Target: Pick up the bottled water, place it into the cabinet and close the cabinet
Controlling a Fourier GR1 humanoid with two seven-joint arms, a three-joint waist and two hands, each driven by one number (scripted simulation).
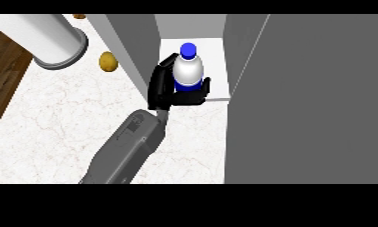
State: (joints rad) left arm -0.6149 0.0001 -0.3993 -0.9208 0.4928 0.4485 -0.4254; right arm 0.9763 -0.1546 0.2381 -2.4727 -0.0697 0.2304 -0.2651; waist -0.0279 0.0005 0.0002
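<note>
Bottle: our bottled water [187, 68] stands up straight, blue cap on top, just inside the cabinet [133, 46] at the front of its white shelf [214, 51].
Why there: we think the shelf is where it must stay, so we bring it in standing up and it will not roll.
Hand: only one hand [168, 88] shows. The arm comes up from the low left, so we cannot tell which hand it is.
Fingers: they curl round the low part of the bottle, thumb on one side and fingers on the other, so it cannot slip.
Door: the big grey cabinet door [310, 101] stands open at the right, so there is room to reach in.
Other things: a potato [108, 61] and a white roll [48, 38] sit on the counter [66, 116], well away to the left.
Next: we guess we let go, pull back, then push the door shut.
</note>
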